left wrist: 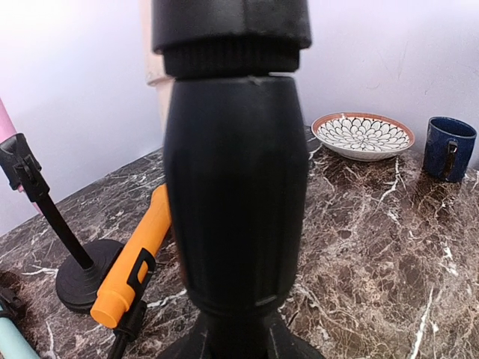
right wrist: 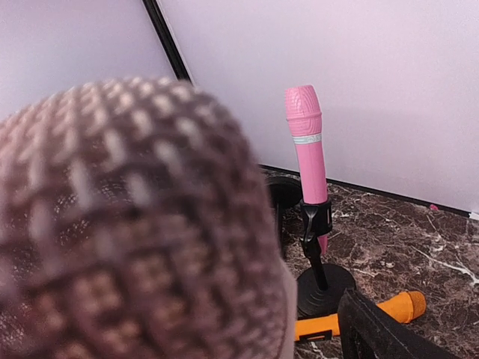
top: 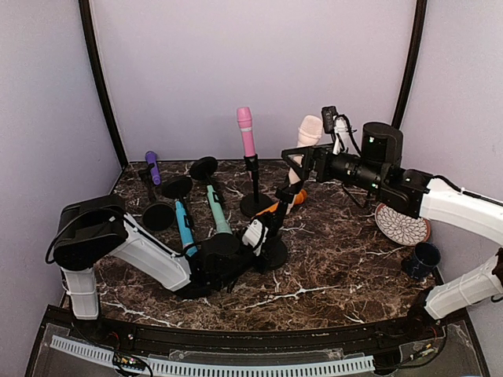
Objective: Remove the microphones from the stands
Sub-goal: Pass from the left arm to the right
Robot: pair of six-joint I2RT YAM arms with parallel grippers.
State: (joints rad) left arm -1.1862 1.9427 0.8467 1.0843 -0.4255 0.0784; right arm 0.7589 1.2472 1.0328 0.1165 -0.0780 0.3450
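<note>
While the black round-based stand (top: 274,253) sits clamped low in the closed left gripper (top: 256,234), the right gripper (top: 299,162) gapes wide around the cream mesh-headed microphone (top: 309,129), gripping nothing; microphone seated in stand, removal pending.

Six microphones: purple (top: 152,166), pink (top: 246,130), cream (top: 309,131), orange (top: 292,200), blue (top: 185,229), teal (top: 218,214). At least three black stands (top: 255,206), one patterned bowl (top: 402,224), one navy mug (top: 422,259).

The table (left wrist: 389,247) looks like polished, dark veined marble. On it, the stand (left wrist: 236,202) is matt black plastic, and the cream microphone (right wrist: 127,224) has a rough mesh head.
</note>
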